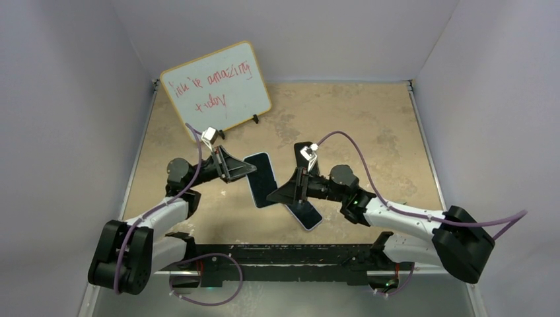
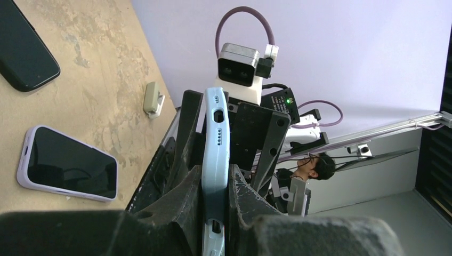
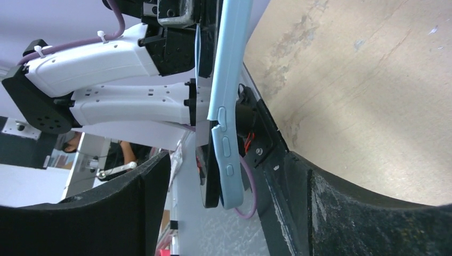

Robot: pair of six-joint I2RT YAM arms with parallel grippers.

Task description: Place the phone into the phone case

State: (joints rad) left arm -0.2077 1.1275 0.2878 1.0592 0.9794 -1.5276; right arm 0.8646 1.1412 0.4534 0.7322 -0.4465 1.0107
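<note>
My left gripper (image 2: pixel 213 213) is clamped on the light blue case (image 2: pixel 215 138), held edge-on above the table (image 2: pixel 101 64); its shell is smooth and round-cornered with port cutouts; my right gripper (image 3: pixel 221 160) gapes wide, straddling its button edge with gaps either side; the glossy black phone (image 2: pixel 24 48) lies flat on the mottled tan surface.

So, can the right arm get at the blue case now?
Probably yes: the right gripper is open and the blue case, held by the left gripper, shows edge-on between its fingers, with nothing in between.
</note>
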